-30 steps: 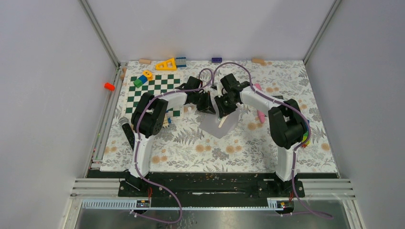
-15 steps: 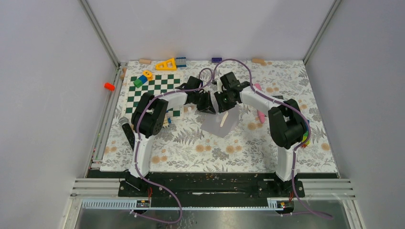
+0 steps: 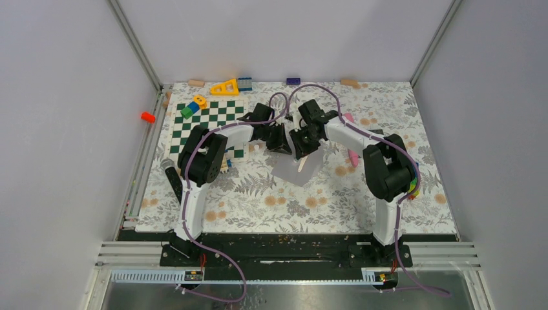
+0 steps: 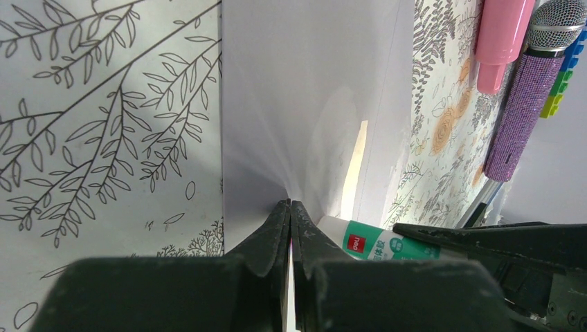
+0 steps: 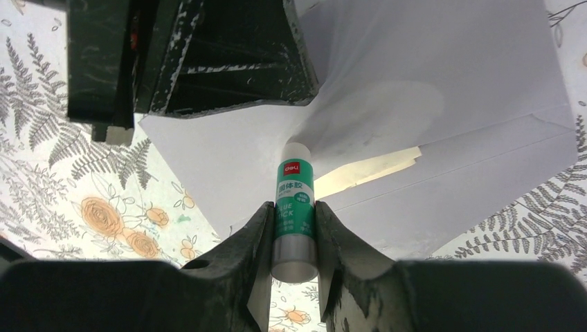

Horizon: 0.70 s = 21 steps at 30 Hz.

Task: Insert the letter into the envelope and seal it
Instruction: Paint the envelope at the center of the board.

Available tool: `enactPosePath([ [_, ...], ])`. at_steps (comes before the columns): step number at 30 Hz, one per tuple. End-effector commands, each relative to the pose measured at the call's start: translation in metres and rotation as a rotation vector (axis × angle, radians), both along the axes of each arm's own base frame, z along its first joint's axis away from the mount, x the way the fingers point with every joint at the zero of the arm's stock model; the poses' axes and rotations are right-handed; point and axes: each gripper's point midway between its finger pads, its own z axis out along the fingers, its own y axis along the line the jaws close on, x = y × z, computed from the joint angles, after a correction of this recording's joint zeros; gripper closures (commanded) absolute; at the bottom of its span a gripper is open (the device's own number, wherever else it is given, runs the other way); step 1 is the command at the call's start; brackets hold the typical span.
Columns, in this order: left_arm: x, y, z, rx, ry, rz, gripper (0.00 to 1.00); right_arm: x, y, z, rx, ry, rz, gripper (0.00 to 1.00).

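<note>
Near the middle of the bench (image 3: pixel 258 206), to the right of the chequered mat (image 3: pixel 213 119), the envelope (image 3: pixel 300 173) is laid on the floral cover with its flap (image 5: pixel 374 90) lifted. A cream strip (image 5: pixel 367 169) is seen at the opening; whether it is the letter's edge or a gummed band cannot be told.

The flap is pinched by the left gripper (image 4: pixel 291 204), whose jaws are pressed together on the paper, and creases fan out from the grip. A green-and-white glue stick (image 5: pixel 295 183) is clamped in the right gripper (image 5: pixel 294 207), and its white tip is set against the inner face of the flap.

The envelope is judged to be light, thin and limp. It is likely to slide on the cover, to crease under any pinch, and to tear if it is pulled against the glue stick's drag. It is best held at the flap's bare margin, clear of the glued part, with only enough tension to keep the paper flat.

Farther toward the right edge, a pink marker (image 4: pixel 502 38) and a glittered microphone (image 4: pixel 519 117) are seen lying side by side.
</note>
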Motion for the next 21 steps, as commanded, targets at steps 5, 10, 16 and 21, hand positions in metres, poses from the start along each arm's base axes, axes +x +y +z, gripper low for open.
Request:
enactPosePath([
  [5,0.007,0.002,-0.014,0.065,-0.029,0.007,1.00,-0.034,0.014,0.005,0.024,0.077,0.136,1.00],
  [10,0.006,0.001,-0.014,0.064,-0.028,0.006,1.00,-0.041,0.016,0.007,0.026,0.097,0.170,1.00],
  [16,0.006,0.001,-0.014,0.064,-0.029,0.003,1.00,-0.031,0.008,0.005,-0.029,0.051,0.140,1.00],
  [21,0.006,0.002,-0.015,0.063,-0.029,0.003,1.00,-0.006,0.005,0.008,-0.063,-0.058,0.069,1.00],
])
